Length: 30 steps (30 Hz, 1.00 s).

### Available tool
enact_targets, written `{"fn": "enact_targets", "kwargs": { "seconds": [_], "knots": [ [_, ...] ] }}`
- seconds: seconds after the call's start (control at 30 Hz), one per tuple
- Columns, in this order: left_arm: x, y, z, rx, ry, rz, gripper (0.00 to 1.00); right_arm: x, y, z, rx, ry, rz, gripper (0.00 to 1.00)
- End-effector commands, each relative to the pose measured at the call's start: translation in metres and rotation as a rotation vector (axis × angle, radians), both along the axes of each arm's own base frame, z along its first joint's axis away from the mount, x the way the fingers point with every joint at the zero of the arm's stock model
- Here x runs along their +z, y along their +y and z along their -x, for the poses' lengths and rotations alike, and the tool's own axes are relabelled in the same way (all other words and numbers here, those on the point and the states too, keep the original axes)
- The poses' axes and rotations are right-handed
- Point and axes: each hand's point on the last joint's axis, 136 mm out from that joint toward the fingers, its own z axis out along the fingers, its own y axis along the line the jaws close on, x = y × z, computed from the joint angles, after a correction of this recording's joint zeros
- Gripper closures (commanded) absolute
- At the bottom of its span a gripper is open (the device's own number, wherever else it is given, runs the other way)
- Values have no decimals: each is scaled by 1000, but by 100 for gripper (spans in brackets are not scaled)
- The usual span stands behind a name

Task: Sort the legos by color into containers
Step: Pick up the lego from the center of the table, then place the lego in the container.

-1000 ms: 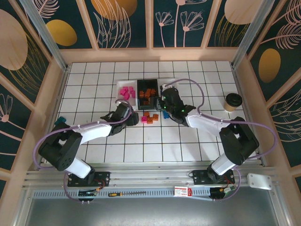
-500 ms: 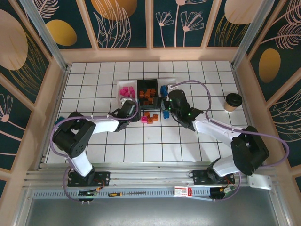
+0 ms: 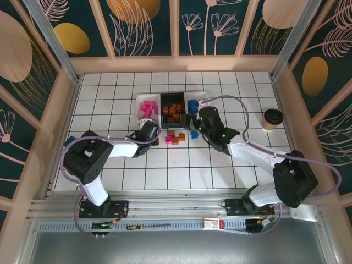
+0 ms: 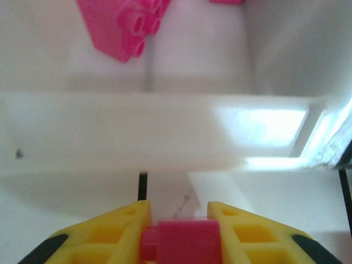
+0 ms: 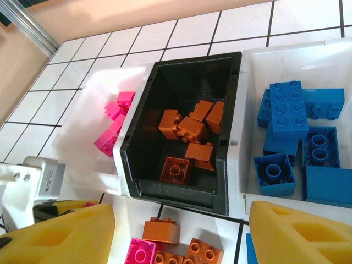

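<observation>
Pink lego (image 4: 185,242) sits clamped in the left gripper (image 4: 179,221).

Site: enclosed robot test cell, lab-type.
Walls: floral-print panels (image 3: 143,27), wood-framed.
Work surface: white tiled tabletop (image 3: 165,176).
Front edge: aluminium rail (image 3: 176,206), screwdriver (image 3: 146,226) lying there.

- Left claw (image 4: 179,234): yellow fingers with black patches, a hot pink brick (image 4: 184,242) between them.
- Right claw (image 5: 181,214): yellow.
- Ahead of the right claw: black tray (image 5: 175,199) with orange-brown bricks (image 5: 190,129).
- Left of that: white tray (image 5: 96,93) with hot pink bricks (image 5: 115,124).
- Right of it: second white tray (image 5: 286,52) with blue bricks (image 5: 289,110).
- Bench (image 3: 181,165): white tiles, dark grid lines.
</observation>
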Motion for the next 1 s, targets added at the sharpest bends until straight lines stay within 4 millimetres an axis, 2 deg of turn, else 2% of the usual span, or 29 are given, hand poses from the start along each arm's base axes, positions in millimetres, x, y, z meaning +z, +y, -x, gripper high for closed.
{"fn": "enact_targets", "kwargs": {
  "seconds": [0.0, 0.17, 0.23, 0.33, 0.43, 0.53, 0.57, 0.6, 0.67, 0.77, 0.9, 0.97],
  "knots": [
    [12, 6, 13, 17, 1, 35, 76, 8, -6, -1, -31, -23, -34, 34],
    [37, 14, 27, 30, -20, 79, 81, 3, -9, 4, -28, -11, -41, 34],
    [55, 14, 27, 32, -41, 98, 82, 1, -11, 8, -29, -6, -48, 34],
    [83, 13, 15, 36, -81, 85, 82, -3, -13, 13, -26, 4, -60, 34],
    [98, 13, -10, 59, -100, 66, 81, -8, -14, 19, -21, 19, -68, 34],
    [101, 14, -44, 89, -104, 74, 82, -17, -16, 25, -16, 42, -63, 34],
    [97, 15, -53, 98, -93, 71, 81, -20, -17, 27, -17, 51, -59, 34],
    [104, 12, -68, 105, -108, 78, 82, -22, -18, 29, -17, 57, -56, 34],
    [99, 14, -90, 128, -96, 61, 82, -29, -21, 34, -17, 73, -49, 34],
    [93, 16, -112, 152, -81, 41, 81, -36, -27, 43, -20, 88, -44, 34],
    [83, 15, -120, 159, -56, 21, 74, -45, -33, 54, -13, 110, -40, 34],
    [81, 13, -119, 151, -52, 30, 64, -53, -35, 59, -3, 127, -27, 33]
  ]
}}
